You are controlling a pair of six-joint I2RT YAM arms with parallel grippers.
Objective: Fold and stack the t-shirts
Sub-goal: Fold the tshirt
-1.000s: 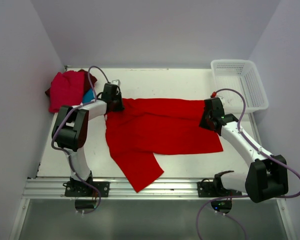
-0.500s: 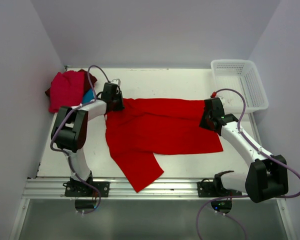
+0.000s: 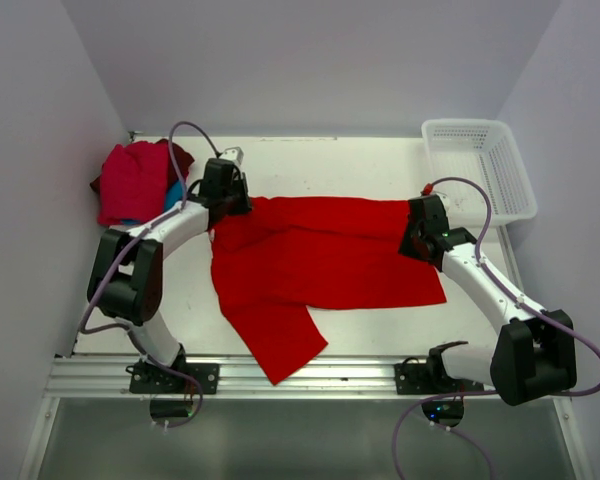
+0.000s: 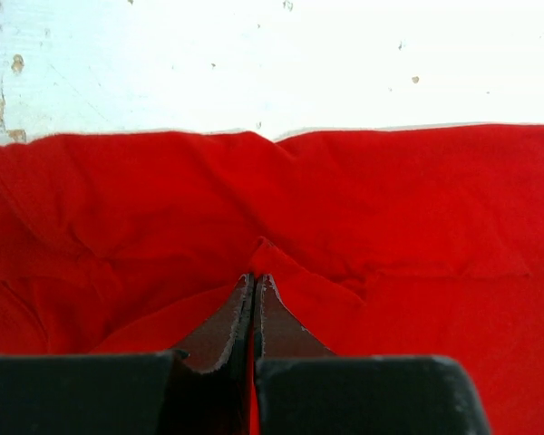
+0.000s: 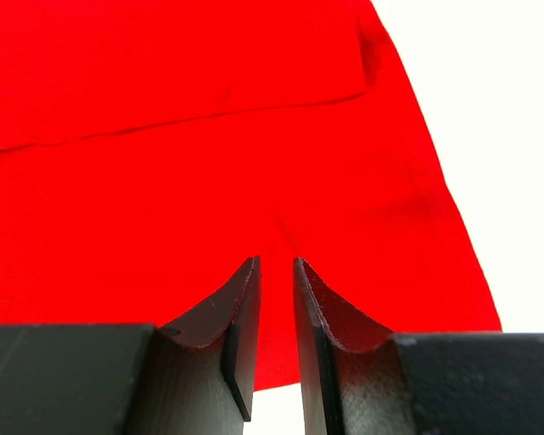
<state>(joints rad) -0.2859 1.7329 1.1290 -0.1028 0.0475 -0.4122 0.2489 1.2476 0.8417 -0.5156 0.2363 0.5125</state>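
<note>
Changed: the left arm has swung its elbow outward and drawn the left gripper [image 4: 254,277] a little toward the far edge of the tabletop [image 3: 330,160]. The corner of the red t-shirt [image 3: 320,255] has gone with it and puckered. The right arm has not shifted.
Left gripper: closed, with a small peak of red cloth nipped at its tips.
Right gripper [image 5: 276,265]: its fingers stand a narrow slit apart over the shirt's side edge. From the wrist view I can't tell whether any cloth is caught there.
Red t-shirt: spread flat beneath and between the two grippers, with one flap trailing toward the near edge, well away from the left gripper.
Folded t-shirts [image 3: 132,182]: a red, maroon and teal pile just to the outer side of the left gripper.
Basket [image 3: 522,190]: beyond the right gripper, on its outer side.
Meaning: the pull looks like the start of lifting that corner for a fold. The fold itself is not yet made, so stacking seems some way off.
</note>
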